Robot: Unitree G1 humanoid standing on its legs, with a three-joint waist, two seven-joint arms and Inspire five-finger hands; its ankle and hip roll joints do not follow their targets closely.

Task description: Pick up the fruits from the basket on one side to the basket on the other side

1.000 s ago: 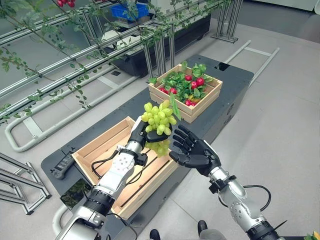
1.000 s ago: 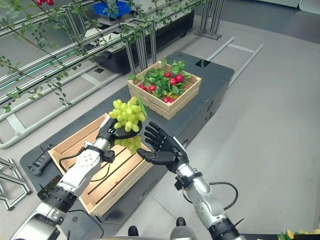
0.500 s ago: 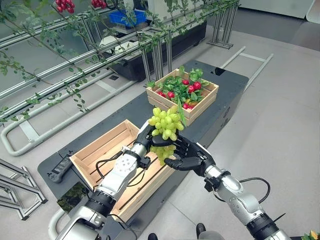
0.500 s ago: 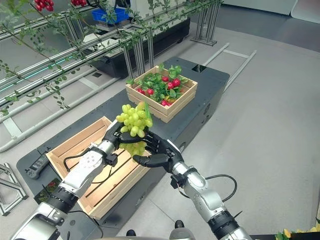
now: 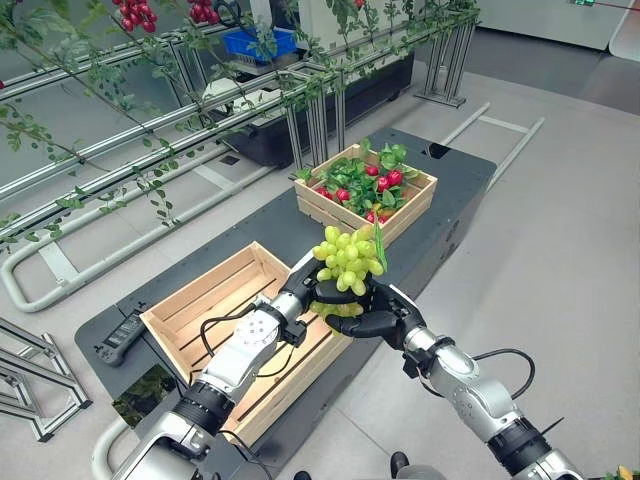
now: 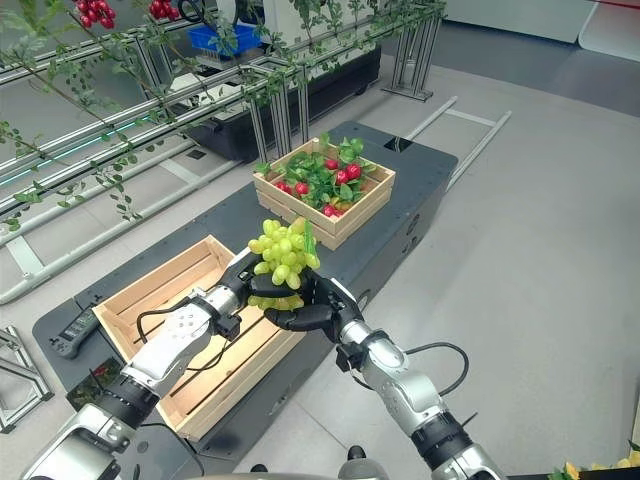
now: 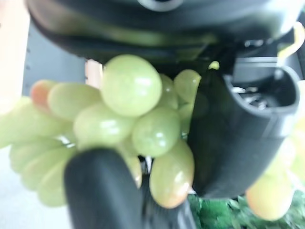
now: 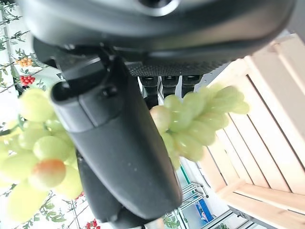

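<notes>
Grapes: green grape bunch [image 5: 348, 262] is held up in the air between both hands, above the near right corner of the empty wooden crate [image 5: 205, 300]; most of the bunch stands above the fingers, and a smaller part hangs below them.
Left hand: left hand [image 5: 305, 288] reaches in from the empty crate's side, with fingers and thumb curled round the lower part of the bunch; its wrist view shows grapes [image 7: 131, 86] pressed between its dark thumb and fingers.
Right hand: right hand [image 6: 318, 300] meets the bunch from the other side, touching the left hand's fingers; its fingers are still spread open beside the grapes, and its wrist view shows grapes [image 8: 190, 119] on both sides of its thumb with the crate slats past them.
Empty crate: pale slatted wood, with nothing in it, sitting on the near end of the dark platform [image 5: 280, 215].
Far crate: second wooden crate [image 5: 368, 187] sits on the platform's far end, well apart from the empty crate, and holds green leaves and red fruits [image 5: 390, 176].
Remote: small dark handheld device [image 5: 124, 332] lies on the platform just beside the empty crate's left side.
Background: metal rails [image 5: 120, 150] with leafy vines and red berry clusters run behind the platform.
</notes>
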